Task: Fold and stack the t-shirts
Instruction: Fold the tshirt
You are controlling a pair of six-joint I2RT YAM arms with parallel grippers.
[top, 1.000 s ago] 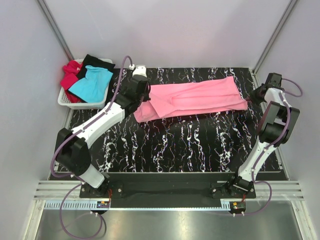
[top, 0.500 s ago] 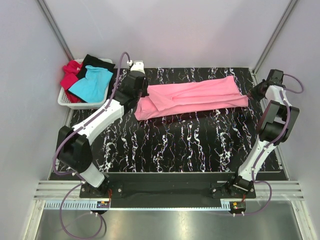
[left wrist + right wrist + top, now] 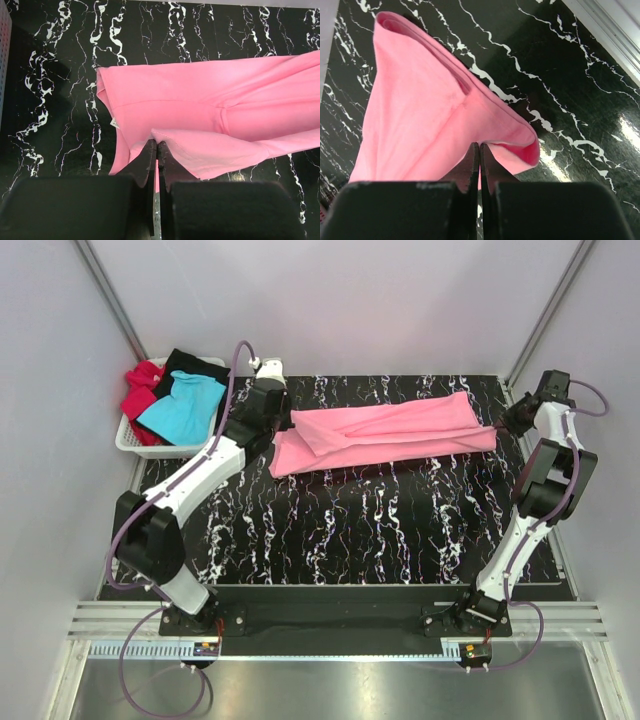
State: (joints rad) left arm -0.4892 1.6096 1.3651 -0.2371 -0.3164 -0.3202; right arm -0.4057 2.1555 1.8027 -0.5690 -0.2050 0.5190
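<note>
Top external view: a black table [image 3: 350,540] with white marble veining is filling the middle of the scene. Two white robot arms are reaching from its near edge toward its far side.

A pink t-shirt [image 3: 400,430] is lying stretched in a long band across the far half of the table, running left to right, with part of its cloth folded over itself along the length.

A white plastic basket [image 3: 128,443] is sitting at the far left corner of the table. It is holding a turquoise t-shirt [image 3: 185,405] on top, a red t-shirt [image 3: 140,390] hanging over its left side and a black t-shirt [image 3: 195,363] at its far edge.

In the left wrist view, the left gripper [image 3: 156,146] is pinching a raised fold at the left end of the pink t-shirt, its fingers pressed together on the cloth.

In the right wrist view, the right gripper [image 3: 479,147] is clamping the right end of the same shirt. Its fingers are closed tight on the doubled pink edge, which is rising from the table to meet them.

A small white label [image 3: 114,121] is showing at the shirt's left edge.
</note>
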